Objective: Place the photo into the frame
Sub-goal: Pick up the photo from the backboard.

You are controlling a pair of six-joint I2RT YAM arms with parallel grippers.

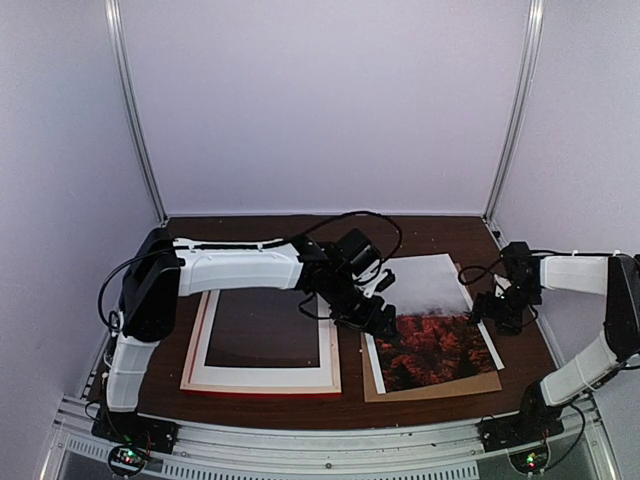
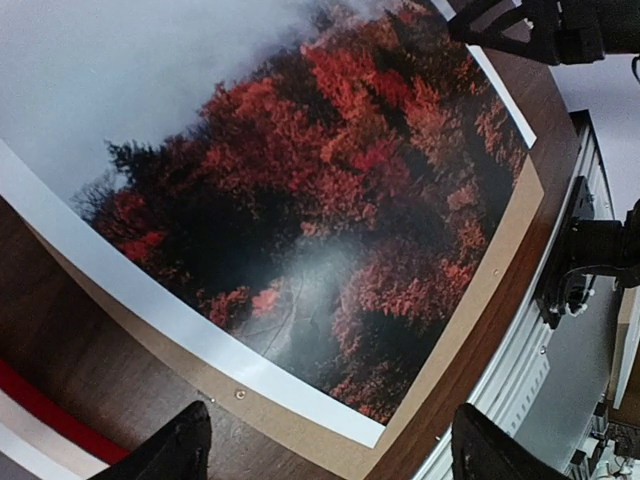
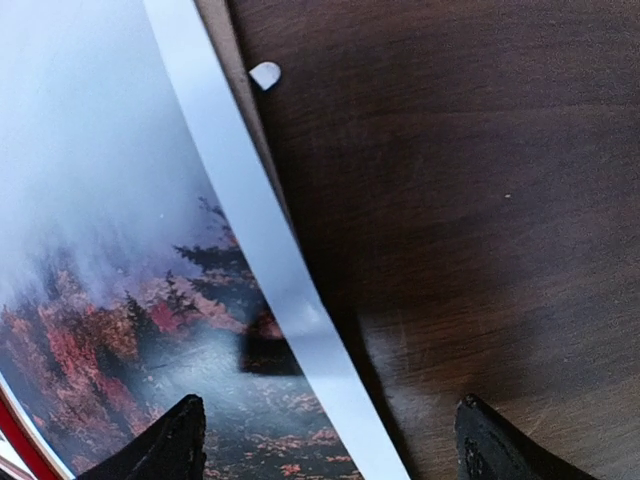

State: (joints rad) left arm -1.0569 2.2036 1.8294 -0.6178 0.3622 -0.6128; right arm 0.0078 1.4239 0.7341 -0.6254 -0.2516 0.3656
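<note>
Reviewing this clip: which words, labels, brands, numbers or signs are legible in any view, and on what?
No readable text in any view.
The photo shows only red trees under mist, no caption.
The frame, the brown backing board and the tabletop carry no print.
Circuit boards at the arm bases show small lights; any marking there is too small to read.

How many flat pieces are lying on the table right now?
3. The frame lies on the left, the photo on the right, and a brown backing board sits under the photo. More sheets may be hidden beneath them.
</note>
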